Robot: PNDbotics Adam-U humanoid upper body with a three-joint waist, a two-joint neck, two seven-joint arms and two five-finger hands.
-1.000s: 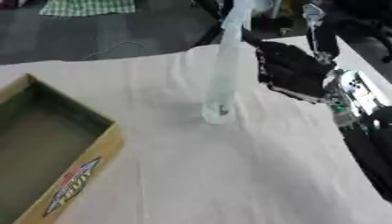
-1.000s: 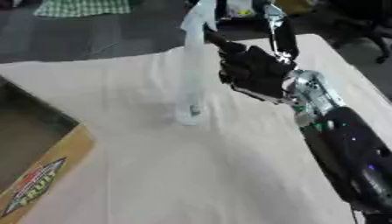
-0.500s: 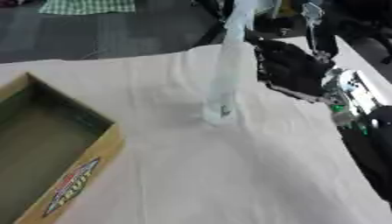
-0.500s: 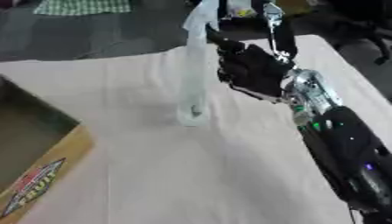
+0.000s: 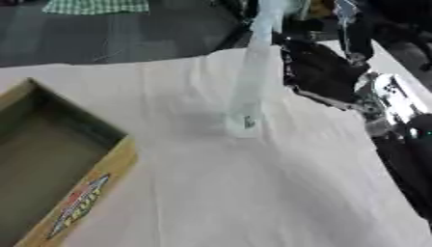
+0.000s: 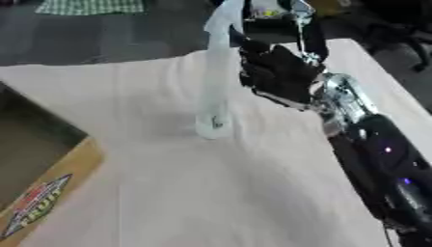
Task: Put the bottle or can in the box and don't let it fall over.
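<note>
**The bottle stands just left of our right hand**

We see a clear bottle standing upright on the cloth-covered counter, near the middle of it. Its long axis is vertical, though in the views it seems to lean a little toward the top right; this may be only the angle of the camera. Our right hand is at the same height as the upper half of the bottle and just to the right of it, the palm turned toward it. The fingers look extended and not closed around anything, but the view is blurred and we cannot tell if they touch the bottle. Our left hand does not show in any view, so the right hand is the nearer one.

The box lies open at the left edge of the counter, well apart from the bottle. Between them the cloth is bare, so we judge there is open room to carry the bottle leftward. The near wall of the box must be cleared from above.
</note>
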